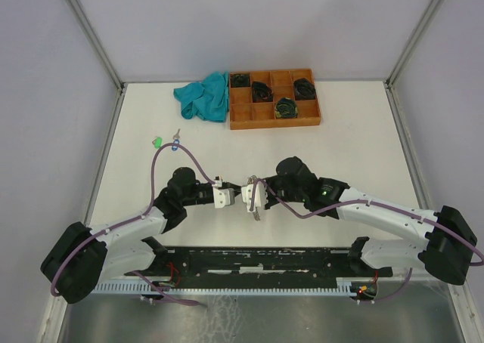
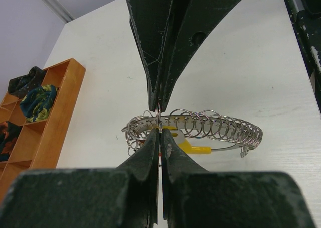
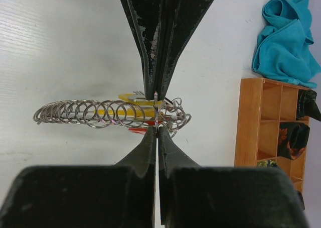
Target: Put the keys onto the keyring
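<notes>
Keyring (image 2: 210,128) mid-table in left gripper (image 2: 159,121) and right gripper (image 3: 156,112), well apart from tray (image 1: 243,115).

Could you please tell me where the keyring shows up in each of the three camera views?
Top external: keyring just below centre, tiny.
Left wrist: keyring at centre, curving right.
Right wrist: keyring at centre, curving left.
Shared landmark: orange-brown tray, top centre from above, left edge in left wrist, right edge in right wrist.

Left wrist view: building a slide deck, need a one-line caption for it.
Left gripper shut on the keyring strung with small rings, orange tray at left.
</notes>
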You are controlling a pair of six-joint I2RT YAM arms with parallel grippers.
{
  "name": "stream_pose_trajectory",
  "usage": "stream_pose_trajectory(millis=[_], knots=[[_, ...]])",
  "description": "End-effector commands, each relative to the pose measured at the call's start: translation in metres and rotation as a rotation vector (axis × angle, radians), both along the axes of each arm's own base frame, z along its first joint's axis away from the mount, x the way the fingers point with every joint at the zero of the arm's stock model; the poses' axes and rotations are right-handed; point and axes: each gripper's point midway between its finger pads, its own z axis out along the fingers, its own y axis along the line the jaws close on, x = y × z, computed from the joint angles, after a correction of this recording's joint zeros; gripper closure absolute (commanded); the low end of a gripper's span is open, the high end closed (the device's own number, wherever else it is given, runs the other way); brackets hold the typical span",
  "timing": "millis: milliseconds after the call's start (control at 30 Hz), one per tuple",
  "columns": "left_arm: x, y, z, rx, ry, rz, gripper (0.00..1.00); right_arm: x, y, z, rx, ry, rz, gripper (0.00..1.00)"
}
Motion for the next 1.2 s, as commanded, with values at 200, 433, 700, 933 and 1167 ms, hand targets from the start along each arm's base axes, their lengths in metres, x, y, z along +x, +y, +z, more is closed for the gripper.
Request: stream_pose_trajectory(millis=[200,433,700,933,1167], knots=[[0.0032,-0.0075,0.0282,-0.063,-0.059,-0.015,0.97,0.0061,0.0105,0.0273,0.081,-0.054,-0.007,0.99],[0.0045,-0.0072,0.0261,-0.056,-0.057,-0.008,0.97,0.0055,0.0113,0.0276,0.083,-0.052,-0.003,0.99],[0.0039,-0.0063,0.0270,-0.056,-0.061,-0.008,0.97,0.0079,0.0095,0.0257,0.075,-0.055,-0.018,0.99],[0.0034,-0.0066,0.0265,-0.054,-0.060,-0.011,0.97,0.0066,0.0102,0.0261,0.078,-0.052,-0.012,0.99],[0.0038,-0.0062,0.0262,-0.053,-0.060,-0.007,0.97,0.0074,0.0095,0.0254,0.075,-0.052,-0.017,0.99]])
